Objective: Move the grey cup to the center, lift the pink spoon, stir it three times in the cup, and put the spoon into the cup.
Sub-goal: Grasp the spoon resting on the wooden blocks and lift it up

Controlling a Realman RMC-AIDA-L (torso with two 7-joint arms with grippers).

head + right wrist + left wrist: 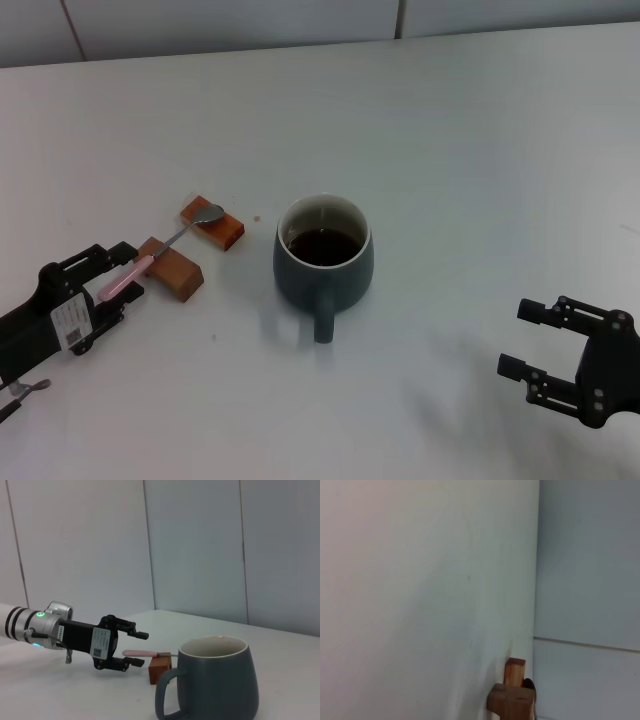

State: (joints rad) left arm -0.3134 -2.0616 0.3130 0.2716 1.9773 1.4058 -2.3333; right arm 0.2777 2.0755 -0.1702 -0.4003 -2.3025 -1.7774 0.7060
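Note:
The grey cup (322, 275) stands mid-table with dark liquid inside and its handle toward me; it fills the foreground of the right wrist view (216, 687). Left of it, the pink spoon (140, 266) lies across two wooden blocks, its metal bowl on the far block and its pink handle (139, 653) pointing at my left arm. My left gripper (122, 272) is open, with one finger on each side of the handle's end (140, 649). My right gripper (518, 338) hangs open at the near right, apart from the cup.
The two brown wooden blocks (212, 222) (172, 268) sit on the white table (450, 150) left of the cup, and show in the left wrist view (514, 700). A pale panelled wall (200, 545) stands behind the table.

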